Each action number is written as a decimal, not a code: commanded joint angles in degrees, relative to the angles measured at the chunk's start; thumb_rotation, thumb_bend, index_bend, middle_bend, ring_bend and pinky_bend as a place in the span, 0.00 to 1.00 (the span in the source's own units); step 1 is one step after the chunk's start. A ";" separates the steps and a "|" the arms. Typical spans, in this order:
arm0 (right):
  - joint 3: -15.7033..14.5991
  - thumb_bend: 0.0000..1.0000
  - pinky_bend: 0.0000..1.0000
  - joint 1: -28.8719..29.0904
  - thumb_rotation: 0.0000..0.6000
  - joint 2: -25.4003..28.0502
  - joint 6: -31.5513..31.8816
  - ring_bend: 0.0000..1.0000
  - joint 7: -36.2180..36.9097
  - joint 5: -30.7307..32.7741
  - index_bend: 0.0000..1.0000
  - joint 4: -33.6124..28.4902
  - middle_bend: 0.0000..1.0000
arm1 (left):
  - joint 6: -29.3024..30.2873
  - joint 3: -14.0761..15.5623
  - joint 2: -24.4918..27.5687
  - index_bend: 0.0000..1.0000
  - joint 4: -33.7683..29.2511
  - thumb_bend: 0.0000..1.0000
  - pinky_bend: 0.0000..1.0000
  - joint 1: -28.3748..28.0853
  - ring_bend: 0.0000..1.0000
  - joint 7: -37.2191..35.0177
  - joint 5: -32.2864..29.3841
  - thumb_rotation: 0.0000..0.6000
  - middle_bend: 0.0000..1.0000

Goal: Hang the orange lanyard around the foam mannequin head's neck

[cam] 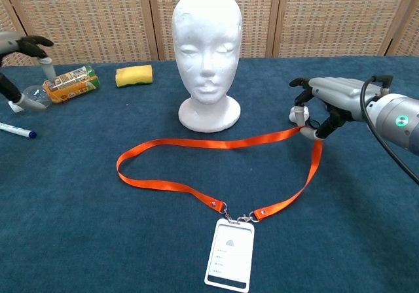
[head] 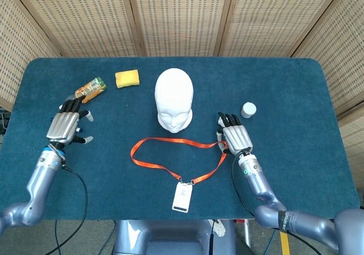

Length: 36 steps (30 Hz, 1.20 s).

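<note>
The orange lanyard [head: 170, 154] lies as an open loop on the blue table [head: 284, 90], directly at 6 o'clock from the foam mannequin head [head: 174, 99], with none of it around the neck. Its white badge card [head: 182, 197] rests flat at the loop's 6 o'clock end, attached by a metal clip. The loop's 3 o'clock bend is lifted off the cloth, pinched between the thumb and a finger of the right hand [cam: 327, 100]; the remaining fingers are curled loosely above it. The head stands upright on its round base, face toward the robot. A small white-capped jar [head: 248, 109] sits at 3 o'clock from the head, near the right hand. The left hand [head: 66, 124] hovers at 9 o'clock, fingers spread, holding nothing. A plastic bottle [head: 91, 89], a yellow sponge [head: 127, 78] and a marker [cam: 16, 131] lie near it.
</note>
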 commanded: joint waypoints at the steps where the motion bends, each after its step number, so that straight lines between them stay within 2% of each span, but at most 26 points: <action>1: 0.08 0.44 0.00 0.02 1.00 0.09 -0.46 0.00 0.68 -0.17 0.69 0.10 0.01 | -3.48 -0.28 -5.18 0.45 3.62 0.17 0.00 -4.49 0.00 3.41 -4.84 1.00 0.00; 8: 1.08 0.44 0.00 0.61 1.00 -0.31 -1.57 0.00 2.12 0.25 0.69 1.07 0.01 | -5.95 0.02 -13.80 0.45 9.37 0.17 0.00 -11.35 0.00 9.36 -12.25 1.00 0.00; 13: 1.69 0.44 0.00 0.74 1.00 -0.30 -2.13 0.00 3.65 0.40 0.69 1.25 0.01 | -7.55 -0.36 -18.07 0.46 12.53 0.17 0.00 -14.67 0.00 10.32 -16.32 1.00 0.00; 22: 2.18 0.44 0.00 0.90 1.00 -0.10 -3.46 0.00 6.52 0.09 0.69 2.67 0.02 | -9.76 -0.35 -24.19 0.49 19.59 0.17 0.00 -17.45 0.00 7.67 -17.34 1.00 0.00; 32: 2.19 0.44 0.00 1.09 1.00 0.16 -4.57 0.00 8.31 -0.44 0.69 3.98 0.02 | -10.95 -0.88 -27.89 0.53 24.59 0.27 0.00 -19.73 0.00 6.23 -17.69 1.00 0.00; 36: 2.27 0.44 0.00 1.21 1.00 0.39 -4.65 0.00 8.39 -0.50 0.69 3.80 0.02 | -10.94 -1.06 -28.61 0.53 25.46 0.29 0.00 -20.39 0.00 6.03 -17.86 1.00 0.00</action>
